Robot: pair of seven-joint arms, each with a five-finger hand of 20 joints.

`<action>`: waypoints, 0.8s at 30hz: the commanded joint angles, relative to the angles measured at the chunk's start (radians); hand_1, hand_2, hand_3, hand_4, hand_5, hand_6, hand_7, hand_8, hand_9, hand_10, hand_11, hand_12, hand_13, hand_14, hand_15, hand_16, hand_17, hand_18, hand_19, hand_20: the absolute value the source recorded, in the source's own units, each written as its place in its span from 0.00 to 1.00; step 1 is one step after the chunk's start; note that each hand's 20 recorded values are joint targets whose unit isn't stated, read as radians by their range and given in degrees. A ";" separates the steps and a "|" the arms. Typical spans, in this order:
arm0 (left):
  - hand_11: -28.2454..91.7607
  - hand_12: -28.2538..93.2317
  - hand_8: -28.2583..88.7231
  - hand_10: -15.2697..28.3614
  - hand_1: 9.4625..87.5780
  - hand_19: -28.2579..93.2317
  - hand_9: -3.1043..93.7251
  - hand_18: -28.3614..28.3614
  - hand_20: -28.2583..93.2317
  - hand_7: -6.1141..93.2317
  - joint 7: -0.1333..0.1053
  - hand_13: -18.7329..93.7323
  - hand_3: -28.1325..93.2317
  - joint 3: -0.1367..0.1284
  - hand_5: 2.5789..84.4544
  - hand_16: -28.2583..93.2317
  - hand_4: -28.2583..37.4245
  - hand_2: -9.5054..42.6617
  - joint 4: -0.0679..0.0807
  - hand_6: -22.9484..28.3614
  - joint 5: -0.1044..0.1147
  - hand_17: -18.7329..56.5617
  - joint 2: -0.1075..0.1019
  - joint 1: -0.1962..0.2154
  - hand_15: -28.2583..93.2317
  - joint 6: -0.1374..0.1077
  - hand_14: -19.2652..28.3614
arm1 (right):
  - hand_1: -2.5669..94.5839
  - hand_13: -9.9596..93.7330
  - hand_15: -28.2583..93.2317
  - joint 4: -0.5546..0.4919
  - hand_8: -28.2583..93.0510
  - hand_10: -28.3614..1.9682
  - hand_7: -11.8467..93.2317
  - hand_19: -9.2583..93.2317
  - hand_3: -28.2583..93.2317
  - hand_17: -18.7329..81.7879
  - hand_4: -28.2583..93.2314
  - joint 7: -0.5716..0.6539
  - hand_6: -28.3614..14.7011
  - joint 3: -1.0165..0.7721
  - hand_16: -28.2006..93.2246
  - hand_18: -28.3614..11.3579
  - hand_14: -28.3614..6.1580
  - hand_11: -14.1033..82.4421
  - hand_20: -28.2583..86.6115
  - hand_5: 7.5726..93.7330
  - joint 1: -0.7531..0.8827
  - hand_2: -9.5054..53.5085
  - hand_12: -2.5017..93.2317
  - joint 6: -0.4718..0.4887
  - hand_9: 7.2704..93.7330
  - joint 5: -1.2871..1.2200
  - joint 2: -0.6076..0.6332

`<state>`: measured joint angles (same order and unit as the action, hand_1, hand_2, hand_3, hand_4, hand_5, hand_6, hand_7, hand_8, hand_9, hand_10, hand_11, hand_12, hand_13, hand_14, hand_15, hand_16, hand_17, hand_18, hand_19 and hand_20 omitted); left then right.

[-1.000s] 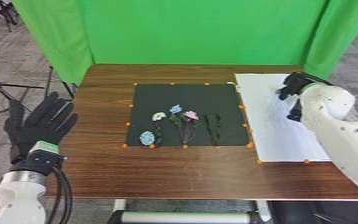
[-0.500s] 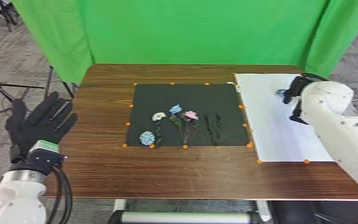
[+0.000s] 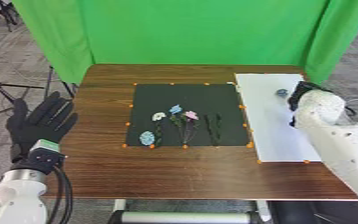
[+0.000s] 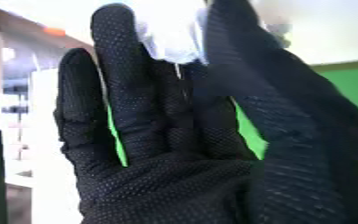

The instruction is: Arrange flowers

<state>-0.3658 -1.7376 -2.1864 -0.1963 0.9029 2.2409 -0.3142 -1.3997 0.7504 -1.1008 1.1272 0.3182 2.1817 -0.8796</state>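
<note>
Flowers (image 3: 191,115) lie on the mat (image 3: 184,92), between the left hand (image 3: 39,127) and the right hand (image 3: 307,96). Another, bluish bloom (image 3: 282,93) sits on the white sheet (image 3: 275,127), just left of the right hand. The left hand is partly open. In the right wrist view a pale, translucent thing (image 4: 174,42) overlaps the glove; I cannot tell whether the right hand grips it.

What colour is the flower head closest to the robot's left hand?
Light blue; the head view shows that flower head best.
</note>
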 commanded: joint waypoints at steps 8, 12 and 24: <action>0.46 0.33 0.16 0.68 0.20 0.52 0.34 0.74 0.34 0.27 -0.011 0.33 0.79 -0.021 0.44 0.17 0.00 0.47 -0.013 0.61 0.010 0.16 0.008 0.034 0.57 -0.018 0.69 | 0.69 0.80 0.61 -0.186 0.25 0.65 0.41 0.91 0.79 0.55 0.00 -0.034 0.64 0.036 0.56 0.14 0.70 0.29 0.58 0.78 0.065 0.00 0.49 -0.156 0.89 0.170 0.000; 0.46 0.33 0.16 0.68 0.20 0.52 0.34 0.74 0.34 0.27 -0.006 0.33 0.79 -0.022 0.44 0.17 0.00 0.47 -0.010 0.61 0.006 0.16 0.008 0.030 0.57 -0.010 0.69 | 0.69 0.81 0.61 -0.296 0.26 0.65 0.41 0.92 0.80 0.55 0.00 -0.090 0.64 0.079 0.56 0.13 0.70 0.29 0.58 0.80 0.044 0.00 0.50 -0.212 0.90 0.210 -0.005; 0.46 0.33 0.16 0.68 0.20 0.52 0.34 0.74 0.34 0.27 0.015 0.33 0.79 -0.005 0.44 0.17 0.00 0.47 -0.007 0.61 0.001 0.16 0.004 0.000 0.57 -0.016 0.69 | 0.69 0.81 0.61 -0.362 0.26 0.65 0.41 0.92 0.80 0.55 0.00 -0.254 0.65 0.279 0.57 0.14 0.70 0.29 0.58 0.80 -0.035 0.00 0.51 -0.131 0.90 0.156 -0.048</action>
<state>-0.3648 -1.7486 -2.1897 -0.1942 0.9059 2.2492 -0.3239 -1.7649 0.5180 -0.9126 1.1266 0.0751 2.3459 -0.8898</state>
